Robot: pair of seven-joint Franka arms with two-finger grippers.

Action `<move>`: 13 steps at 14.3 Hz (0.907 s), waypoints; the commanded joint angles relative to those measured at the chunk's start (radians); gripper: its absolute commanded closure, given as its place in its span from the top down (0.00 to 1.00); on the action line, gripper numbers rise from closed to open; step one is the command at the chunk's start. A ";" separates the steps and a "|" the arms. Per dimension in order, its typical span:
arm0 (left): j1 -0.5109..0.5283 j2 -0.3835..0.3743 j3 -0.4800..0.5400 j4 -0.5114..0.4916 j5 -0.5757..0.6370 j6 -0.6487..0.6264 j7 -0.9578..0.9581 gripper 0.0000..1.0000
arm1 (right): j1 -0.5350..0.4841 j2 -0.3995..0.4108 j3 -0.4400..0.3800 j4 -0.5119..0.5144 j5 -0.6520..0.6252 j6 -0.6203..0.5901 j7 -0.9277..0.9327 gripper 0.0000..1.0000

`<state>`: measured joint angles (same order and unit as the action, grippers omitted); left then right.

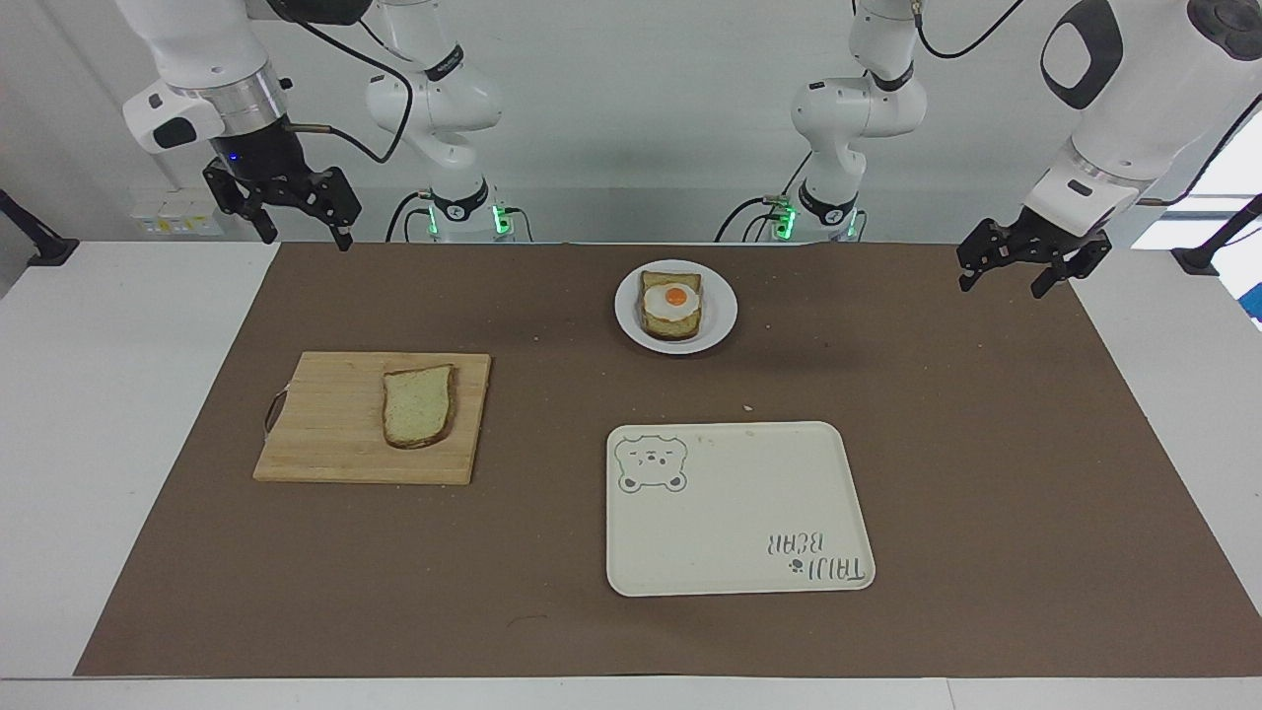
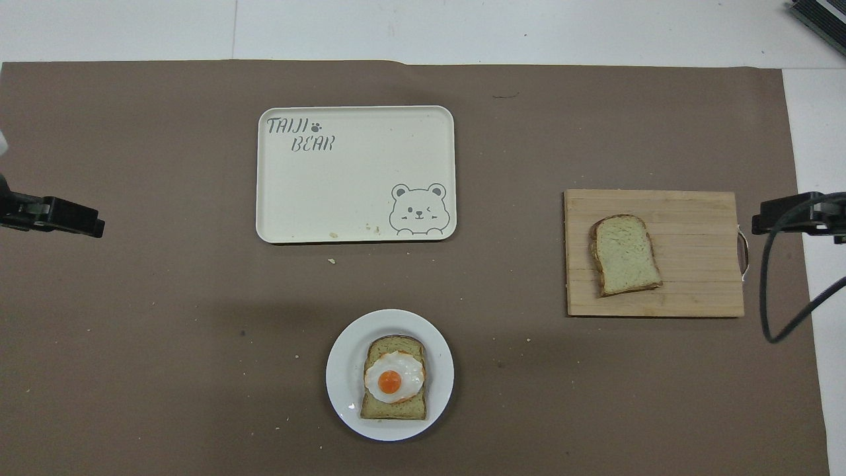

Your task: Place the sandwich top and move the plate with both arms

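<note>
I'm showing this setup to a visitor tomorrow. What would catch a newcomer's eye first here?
Probably the fried egg on bread on the plate, the thing nearest the robots. Next, the sandwich top lying on a wooden cutting board toward the right arm's end, and the cream bear tray farther out. The left gripper and right gripper hang raised at the table's ends, both waiting.

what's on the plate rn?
On the plate: one bread slice with a fried egg on top. The egg covers the slice's middle. The sandwich top lies apart, on the cutting board.
</note>
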<state>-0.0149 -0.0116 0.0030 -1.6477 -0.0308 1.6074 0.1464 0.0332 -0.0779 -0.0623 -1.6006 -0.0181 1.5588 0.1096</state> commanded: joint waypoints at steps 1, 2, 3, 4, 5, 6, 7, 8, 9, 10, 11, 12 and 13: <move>0.021 0.004 -0.014 0.017 0.008 -0.018 -0.005 1.00 | -0.010 0.006 0.001 0.007 0.012 -0.006 -0.028 1.00; 0.023 0.002 -0.012 0.016 0.009 -0.017 -0.004 1.00 | -0.012 0.006 0.001 0.007 0.012 -0.006 -0.030 1.00; 0.032 0.002 -0.012 0.016 0.009 -0.015 -0.002 1.00 | -0.010 0.006 0.001 0.007 0.013 -0.006 -0.031 1.00; 0.038 0.002 -0.014 0.016 0.009 -0.015 -0.001 1.00 | -0.012 0.004 0.001 0.007 0.012 -0.006 -0.031 1.00; 0.038 0.002 -0.014 0.014 0.009 -0.014 -0.001 1.00 | -0.012 0.006 0.001 0.007 0.012 -0.006 -0.031 1.00; 0.041 0.002 -0.012 0.014 0.008 -0.011 -0.007 1.00 | -0.012 0.004 0.001 0.007 0.012 -0.006 -0.031 1.00; 0.040 0.002 -0.012 0.014 0.008 -0.009 -0.007 1.00 | -0.012 0.004 0.001 0.005 0.013 -0.005 -0.031 1.00; 0.039 0.002 -0.012 0.014 0.008 -0.009 -0.007 1.00 | -0.010 0.004 0.001 0.004 0.013 -0.003 -0.031 1.00; 0.036 0.002 -0.014 0.014 0.008 -0.009 -0.007 1.00 | -0.010 0.004 0.001 0.002 0.012 -0.002 -0.031 1.00; 0.030 0.004 -0.014 0.014 0.006 -0.009 -0.007 1.00 | -0.010 0.000 0.001 -0.012 0.013 0.027 -0.031 1.00; 0.027 0.002 -0.014 0.014 0.006 -0.009 -0.007 1.00 | -0.010 -0.003 0.001 -0.034 0.013 0.062 -0.034 1.00; 0.026 0.004 -0.014 0.014 0.006 -0.009 -0.007 1.00 | -0.012 -0.003 0.001 -0.051 0.017 0.088 -0.034 1.00; 0.027 0.004 -0.014 0.014 0.006 -0.009 -0.007 1.00 | -0.010 0.004 0.001 -0.062 0.017 0.113 -0.034 1.00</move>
<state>0.0086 -0.0115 -0.0057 -1.6477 -0.0306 1.6079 0.1465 0.0332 -0.0759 -0.0623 -1.6241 -0.0180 1.6180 0.1096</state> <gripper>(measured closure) 0.000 0.000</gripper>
